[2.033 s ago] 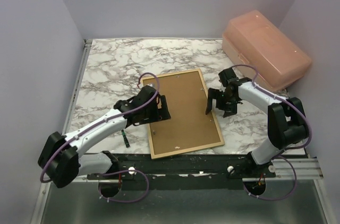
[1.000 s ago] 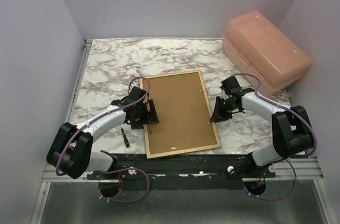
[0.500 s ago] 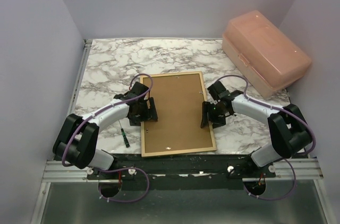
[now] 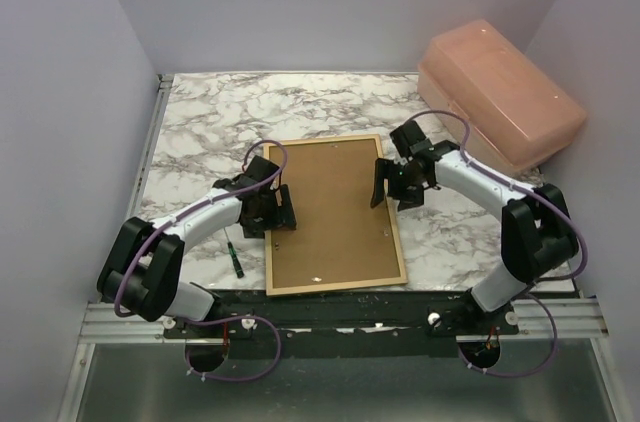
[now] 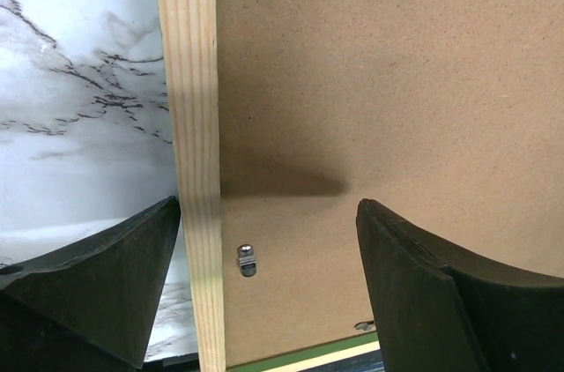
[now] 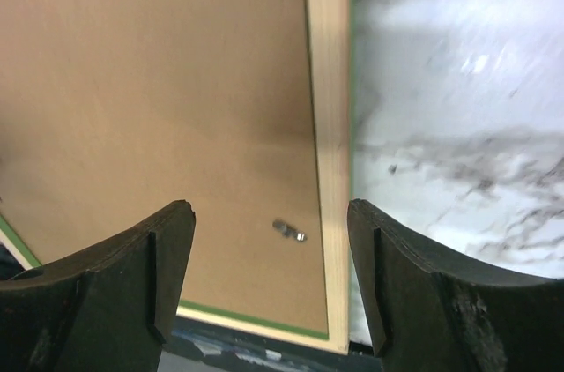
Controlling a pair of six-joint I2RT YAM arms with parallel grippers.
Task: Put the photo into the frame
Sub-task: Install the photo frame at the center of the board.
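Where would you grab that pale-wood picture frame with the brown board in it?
Probably a long side rail of the pale-wood picture frame, coming in low from outside: it lies flat, the brown backing board fills the middle, leaving only thin outer edges to pinch.

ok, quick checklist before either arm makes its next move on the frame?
1. left tool open, one finger either side of the left rail of the frame: ok.
2. right tool open, astride the right rail: ok.
3. frame face down, pale wood up, backing board lying inside it: ok.
4. photo seated under the board: cannot tell, no print shows in any view.
5. metal tabs turned over the board: one lies on the board just inside each side rail.
6. screwdriver clear of the frame: ok, it lies apart on the frame's left.
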